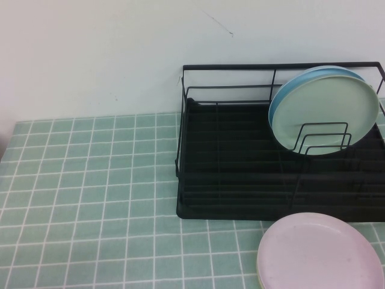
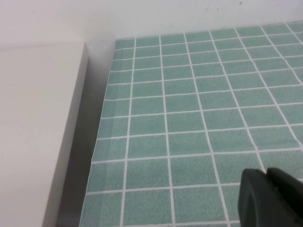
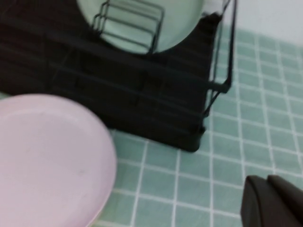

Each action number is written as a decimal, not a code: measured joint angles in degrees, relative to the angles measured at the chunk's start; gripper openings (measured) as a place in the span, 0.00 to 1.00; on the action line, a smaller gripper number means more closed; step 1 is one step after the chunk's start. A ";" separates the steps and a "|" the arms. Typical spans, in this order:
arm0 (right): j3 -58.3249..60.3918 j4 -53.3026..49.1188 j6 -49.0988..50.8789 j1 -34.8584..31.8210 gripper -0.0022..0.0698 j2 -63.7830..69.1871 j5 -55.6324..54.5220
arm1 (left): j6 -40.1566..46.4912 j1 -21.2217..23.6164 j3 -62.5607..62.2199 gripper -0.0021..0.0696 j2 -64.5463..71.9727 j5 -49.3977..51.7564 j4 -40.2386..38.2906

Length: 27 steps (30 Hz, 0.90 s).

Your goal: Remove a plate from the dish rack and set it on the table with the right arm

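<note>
Right wrist view shows you the right pincer [image 3: 274, 201] high over the worktop [image 3: 255, 127], holding nothing, jaws seemingly together. Your plate [image 1: 320, 253] lies flat on the worktop just before the dish rack [image 1: 240, 180]. Left pincer [image 2: 272, 198] hovers over bare tiles, empty, seemingly closed.

A plain white wall [image 1: 108, 54] rises behind the work surface, marked by a thin dark scratch [image 1: 218, 24] and a few small specks. The light is soft and even, with faint shadows. In the left wrist view, a pale off-white ledge [image 2: 38, 127] runs beside the tiled edge, a shadowed gap between them.
</note>
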 joint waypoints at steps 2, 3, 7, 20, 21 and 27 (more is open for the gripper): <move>5.56 -0.68 0.17 -1.00 0.03 -3.70 -5.98 | 0.00 0.00 0.00 0.02 0.00 0.00 0.00; 8.81 -0.93 0.27 -1.51 0.03 -5.72 -9.51 | 0.00 0.00 0.00 0.02 0.00 0.00 0.00; 21.32 -1.17 1.62 -2.74 0.03 -12.38 -22.65 | 0.00 0.00 0.00 0.02 0.00 0.00 0.00; 27.74 -0.93 4.70 -3.75 0.03 -19.17 -19.70 | 0.00 0.00 0.00 0.02 0.00 0.00 0.00; 27.70 -0.93 4.70 -3.84 0.03 -19.17 -19.43 | 0.00 0.00 0.00 0.02 0.00 0.00 0.00; 27.61 -0.93 4.70 -3.84 0.03 -19.17 -19.08 | 0.00 0.00 0.00 0.02 0.00 0.00 0.00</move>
